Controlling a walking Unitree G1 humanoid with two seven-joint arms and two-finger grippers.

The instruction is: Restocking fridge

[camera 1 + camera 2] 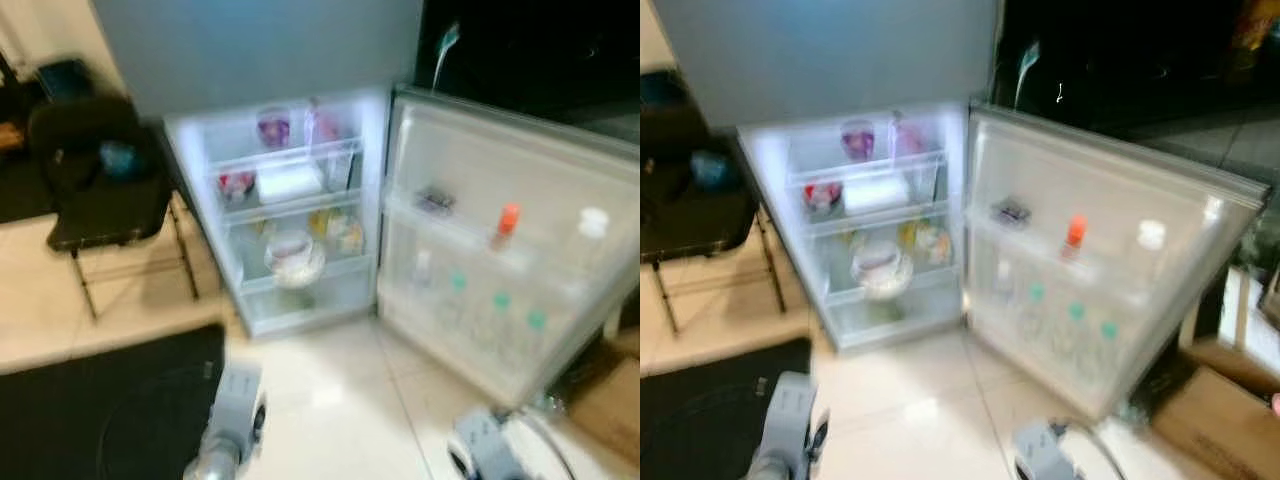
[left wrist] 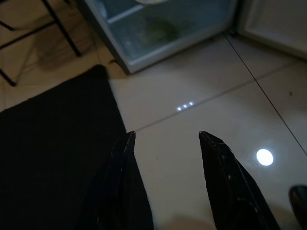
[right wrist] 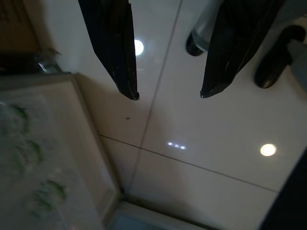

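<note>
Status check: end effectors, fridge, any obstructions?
Left end effector and right end effector open, empty, low over floor tiles. Fridge door open, shelves stocked. Black mat front-left; chair beside fridge.

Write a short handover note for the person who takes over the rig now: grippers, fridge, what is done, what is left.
Left gripper: open, empty, low over the floor by the black mat.
Right gripper: open, empty, above the tiles beside the fridge door.
Fridge: door open, shelves hold bowls and containers, door racks hold bottles.
Done: door opened.
Left: nothing in hand yet; fetch items and stock them.
</note>
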